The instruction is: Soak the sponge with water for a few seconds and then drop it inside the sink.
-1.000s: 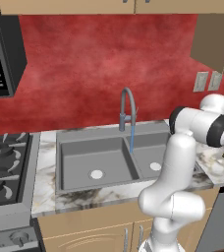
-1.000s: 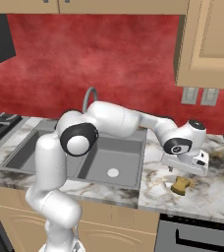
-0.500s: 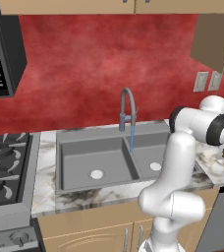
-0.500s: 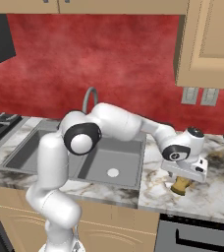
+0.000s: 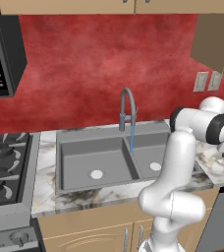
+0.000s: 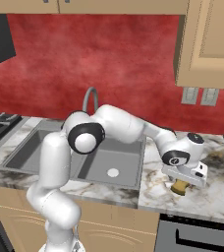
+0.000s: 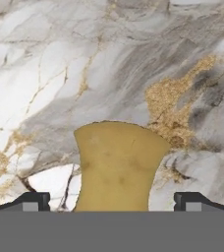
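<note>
Marble counter (image 6: 217, 194) right of the sink (image 5: 79, 157): gripper (image 6: 182, 183) hanging over the sponge (image 7: 118, 167), jaws spread, not gripping; next, closing, then lifting toward the water (image 5: 132, 139).

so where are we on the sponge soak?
Early. Done: water already runs into the sink. In hand: gripper is over the sponge on the counter, jaws open either side, not closed. Left: grasp, soak, drop in sink.

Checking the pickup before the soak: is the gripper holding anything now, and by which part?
Nothing is clearly held. The sponge lies on the counter between the open fingers, which stand apart from its sides. Contact lower down cannot be told.
</note>
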